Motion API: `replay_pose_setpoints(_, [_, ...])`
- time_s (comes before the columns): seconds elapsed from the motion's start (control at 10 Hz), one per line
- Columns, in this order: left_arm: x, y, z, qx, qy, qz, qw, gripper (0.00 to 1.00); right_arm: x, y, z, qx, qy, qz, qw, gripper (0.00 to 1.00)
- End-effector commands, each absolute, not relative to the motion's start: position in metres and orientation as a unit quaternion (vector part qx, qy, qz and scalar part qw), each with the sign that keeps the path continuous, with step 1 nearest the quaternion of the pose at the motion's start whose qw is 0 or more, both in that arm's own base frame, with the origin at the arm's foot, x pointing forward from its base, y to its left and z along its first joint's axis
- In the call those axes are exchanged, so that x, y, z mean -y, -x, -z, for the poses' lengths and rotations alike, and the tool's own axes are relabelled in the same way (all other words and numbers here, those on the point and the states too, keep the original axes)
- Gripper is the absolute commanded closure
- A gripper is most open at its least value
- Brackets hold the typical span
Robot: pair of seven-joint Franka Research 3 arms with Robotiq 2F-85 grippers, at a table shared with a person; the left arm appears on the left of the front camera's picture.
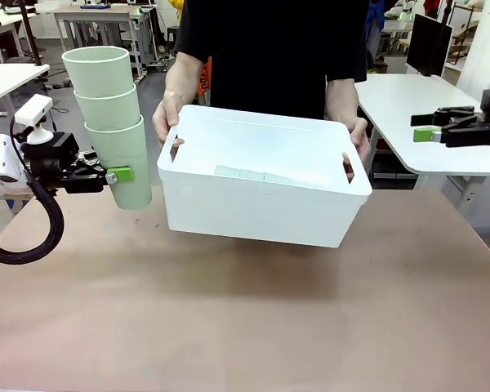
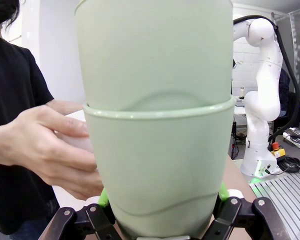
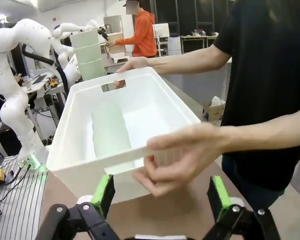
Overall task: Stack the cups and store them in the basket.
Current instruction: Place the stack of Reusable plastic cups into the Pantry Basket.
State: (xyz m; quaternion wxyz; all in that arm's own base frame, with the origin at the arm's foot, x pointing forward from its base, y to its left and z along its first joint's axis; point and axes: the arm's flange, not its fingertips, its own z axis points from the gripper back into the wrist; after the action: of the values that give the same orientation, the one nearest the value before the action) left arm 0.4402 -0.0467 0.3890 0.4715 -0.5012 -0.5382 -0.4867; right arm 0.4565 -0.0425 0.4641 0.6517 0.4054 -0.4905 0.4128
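Your left tool (image 1: 124, 175) is clamped around the lowest of a stack of three cups (image 1: 106, 106), held roughly upright above the tabletop (image 1: 245, 327). Just beside it, between it and your right tool (image 1: 429, 132), a person's hands (image 1: 165, 118) hold the basket (image 1: 253, 212) off the tabletop, with more cups (image 1: 245, 173) lying inside. Your right tool is spread wide and grips nothing.
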Motion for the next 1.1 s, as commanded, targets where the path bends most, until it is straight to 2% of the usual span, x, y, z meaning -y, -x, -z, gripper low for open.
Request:
replay_pose_setpoints(0.0, [0.0467,-0.4395,-0.3957,0.540,0.502,0.487,0.468,0.15,0.0387,-0.4548,-0.4743,0.490,-0.399,-0.408,0.659,0.00])
replay_pose_setpoints(1.0, [0.0467,-0.4395,-0.3957,0.540,0.502,0.487,0.468,0.15,0.0387,-0.4548,-0.4743,0.490,-0.399,-0.408,0.659,0.00])
